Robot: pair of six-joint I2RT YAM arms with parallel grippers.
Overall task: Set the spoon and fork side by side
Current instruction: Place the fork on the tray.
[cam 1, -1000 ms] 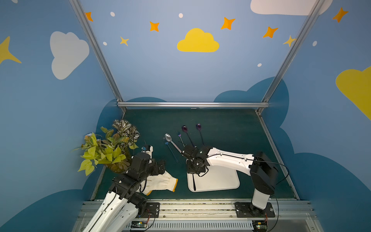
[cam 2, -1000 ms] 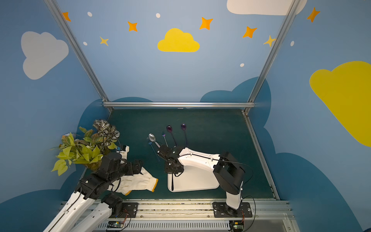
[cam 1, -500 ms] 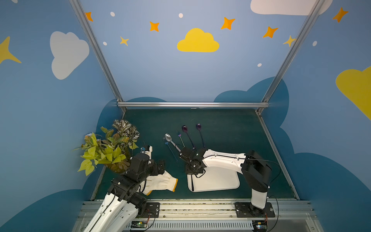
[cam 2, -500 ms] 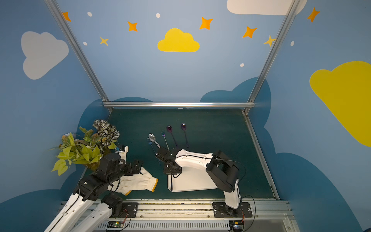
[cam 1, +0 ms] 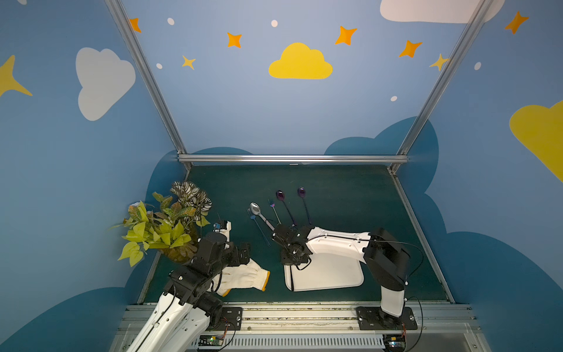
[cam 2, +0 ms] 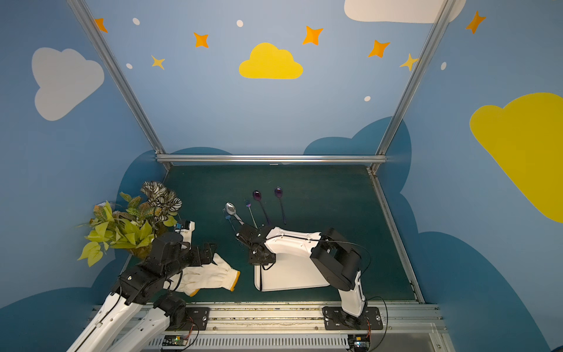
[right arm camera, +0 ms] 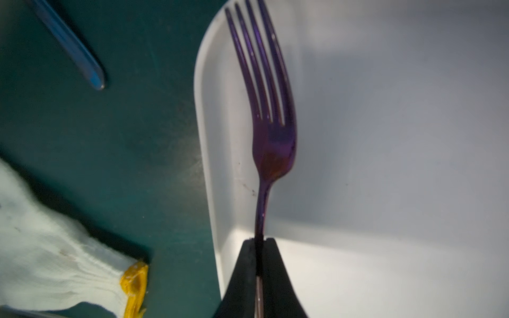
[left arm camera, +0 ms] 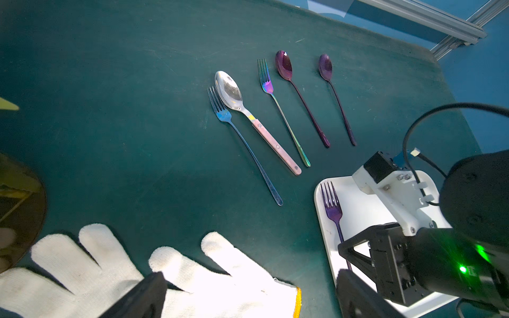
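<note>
Fork [right arm camera: 275,137] — slim, glossy purple metal — clamped in right fingers [right arm camera: 245,275]; left fingers [left arm camera: 143,294] apart.

A robot test cell in a lab, not a home; the walls [cam 1: 298,115] are blue panels printed with clouds and stars, held in a bare aluminium frame [cam 1: 292,158]; a dark green table [cam 1: 350,195] fills the booth; the left arm [cam 1: 170,323] and right arm [cam 1: 335,240] are bolted to a metal rail [cam 1: 304,314] along its near edge, beside loose cables and a bare circuit board [cam 1: 211,341]; a leafy plant [cam 1: 161,225], a glove [cam 1: 243,275] and cutlery [cam 1: 257,210] sit on the table.
</note>
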